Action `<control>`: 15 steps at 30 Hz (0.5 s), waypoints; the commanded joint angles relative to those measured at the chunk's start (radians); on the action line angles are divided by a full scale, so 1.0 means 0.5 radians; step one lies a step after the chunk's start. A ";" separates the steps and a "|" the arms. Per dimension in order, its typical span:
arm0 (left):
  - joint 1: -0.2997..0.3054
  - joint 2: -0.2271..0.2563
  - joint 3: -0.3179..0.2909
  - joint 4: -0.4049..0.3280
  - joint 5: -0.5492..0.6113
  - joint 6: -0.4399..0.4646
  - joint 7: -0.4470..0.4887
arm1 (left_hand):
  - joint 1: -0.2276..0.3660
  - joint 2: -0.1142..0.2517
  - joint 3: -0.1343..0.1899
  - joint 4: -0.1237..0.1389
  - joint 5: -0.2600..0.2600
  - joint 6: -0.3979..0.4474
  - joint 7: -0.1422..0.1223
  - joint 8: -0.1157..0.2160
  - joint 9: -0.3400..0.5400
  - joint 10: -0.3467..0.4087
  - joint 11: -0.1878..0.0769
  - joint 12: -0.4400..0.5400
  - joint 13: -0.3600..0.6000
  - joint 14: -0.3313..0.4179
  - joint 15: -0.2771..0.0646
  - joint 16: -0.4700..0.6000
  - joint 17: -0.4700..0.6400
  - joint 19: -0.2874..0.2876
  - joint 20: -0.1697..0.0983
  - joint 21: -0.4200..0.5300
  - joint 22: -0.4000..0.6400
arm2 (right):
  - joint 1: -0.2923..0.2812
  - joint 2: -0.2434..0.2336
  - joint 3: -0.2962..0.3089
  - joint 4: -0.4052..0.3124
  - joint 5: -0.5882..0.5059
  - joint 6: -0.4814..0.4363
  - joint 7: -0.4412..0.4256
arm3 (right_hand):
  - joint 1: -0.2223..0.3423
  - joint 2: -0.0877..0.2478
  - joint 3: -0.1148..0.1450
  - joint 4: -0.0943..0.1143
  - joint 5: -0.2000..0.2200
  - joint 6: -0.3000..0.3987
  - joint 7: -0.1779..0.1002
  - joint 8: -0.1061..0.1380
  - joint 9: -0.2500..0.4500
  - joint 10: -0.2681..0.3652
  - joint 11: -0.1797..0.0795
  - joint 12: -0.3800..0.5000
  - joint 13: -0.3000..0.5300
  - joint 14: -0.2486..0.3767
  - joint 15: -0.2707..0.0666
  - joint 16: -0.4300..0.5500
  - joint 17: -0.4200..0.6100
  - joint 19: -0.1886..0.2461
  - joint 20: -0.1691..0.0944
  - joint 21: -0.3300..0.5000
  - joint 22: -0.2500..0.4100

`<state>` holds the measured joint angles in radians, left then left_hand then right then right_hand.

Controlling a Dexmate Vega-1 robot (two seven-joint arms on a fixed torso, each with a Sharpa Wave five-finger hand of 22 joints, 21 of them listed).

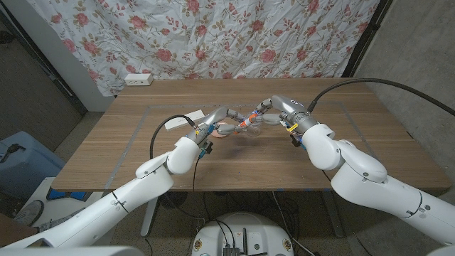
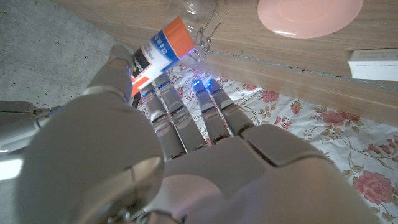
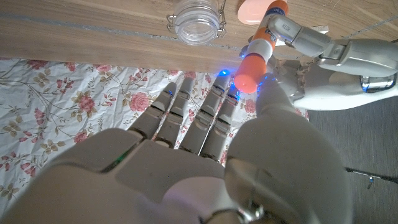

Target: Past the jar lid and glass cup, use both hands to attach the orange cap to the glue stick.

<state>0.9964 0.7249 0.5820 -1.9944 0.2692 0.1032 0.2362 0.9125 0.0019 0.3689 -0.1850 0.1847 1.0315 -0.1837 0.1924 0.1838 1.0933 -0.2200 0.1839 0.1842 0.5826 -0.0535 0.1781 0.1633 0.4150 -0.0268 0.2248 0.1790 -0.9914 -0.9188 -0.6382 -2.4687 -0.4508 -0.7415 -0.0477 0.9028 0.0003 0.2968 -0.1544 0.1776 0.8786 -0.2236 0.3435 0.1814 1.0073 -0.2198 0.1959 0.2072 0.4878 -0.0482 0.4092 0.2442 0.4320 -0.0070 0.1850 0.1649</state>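
Both hands meet above the wooden table (image 1: 142, 153): left hand (image 1: 217, 117) grips glue stick (image 2: 158, 53), right hand (image 1: 266, 110) pinches orange cap (image 3: 252, 68).

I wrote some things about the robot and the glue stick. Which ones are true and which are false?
1. The left hand holds the glue stick. True.
2. The orange cap lies alone on the table. False: it is at the right hand's fingers, on the end of the stick.
3. The pink jar lid lies on the table. True.
4. The glass cup is full of juice. False: it looks empty.
5. The curtain behind is plain blue. False: it has roses.
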 commanded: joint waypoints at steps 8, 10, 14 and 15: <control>-0.004 -0.002 -0.003 -0.009 0.000 0.025 -0.012 | -0.057 0.074 0.043 0.033 0.010 0.109 0.052 0.014 0.007 0.011 -0.007 0.013 0.010 0.012 -0.252 0.000 0.006 0.015 -0.006 -0.006 0.008 | 0.001 0.019 -0.009 0.012 -0.023 -0.020 0.010 | 0.011 0.012 -0.013 0.002 -0.004 0.007 0.006 -0.011 0.004 -0.009 -0.002 0.003 0.002 0.012 -0.255 0.010 0.008 0.002 0.010 0.009 0.006; -0.011 -0.001 -0.001 0.004 -0.005 0.005 -0.014 | -0.057 0.073 0.043 0.032 0.010 0.112 0.046 0.015 0.007 0.011 -0.007 0.013 0.010 0.011 -0.251 0.000 0.006 0.016 -0.006 -0.006 0.008 | 0.004 0.018 -0.007 0.007 -0.023 -0.029 0.017 | 0.011 0.012 -0.013 0.002 -0.004 0.007 0.006 -0.012 0.004 -0.009 -0.002 0.003 0.002 0.012 -0.255 0.011 0.008 0.001 0.010 0.009 0.006; -0.018 -0.010 0.003 0.010 -0.005 0.016 -0.014 | -0.057 0.073 0.044 0.032 0.010 0.111 0.048 0.015 0.007 0.010 -0.007 0.013 0.010 0.012 -0.251 0.001 0.006 0.017 -0.006 -0.006 0.008 | 0.009 0.011 -0.003 0.007 -0.018 -0.026 0.025 | 0.012 0.013 -0.014 0.002 -0.004 0.008 0.006 -0.015 0.004 -0.009 -0.002 0.003 0.003 0.012 -0.255 0.012 0.009 0.002 0.010 0.009 0.006; -0.021 -0.011 0.005 0.016 -0.007 0.005 -0.014 | -0.057 0.073 0.044 0.032 0.010 0.110 0.048 0.014 0.007 0.010 -0.007 0.013 0.010 0.012 -0.251 0.001 0.006 0.016 -0.005 -0.006 0.008 | 0.009 0.014 -0.004 0.006 -0.019 -0.033 0.026 | 0.012 0.013 -0.014 0.001 -0.004 0.008 0.006 -0.016 0.004 -0.009 -0.002 0.003 0.003 0.012 -0.255 0.012 0.009 0.002 0.010 0.009 0.006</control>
<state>0.9956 0.7251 0.5820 -1.9982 0.2700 0.1070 0.2326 0.9124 0.0019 0.3689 -0.1850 0.1843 1.0315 -0.1837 0.1924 0.1838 1.0932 -0.2200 0.1859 0.1833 0.5826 -0.0536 0.1781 0.1634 0.4149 -0.0268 0.2248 0.1790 -0.9923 -0.9124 -0.6408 -2.4646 -0.4595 -0.7489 -0.0469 0.9028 0.0003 0.2968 -0.1544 0.1776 0.8786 -0.2236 0.3397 0.1814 1.0073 -0.2198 0.1959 0.2070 0.4878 -0.0482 0.4092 0.2441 0.4320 -0.0071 0.1850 0.1649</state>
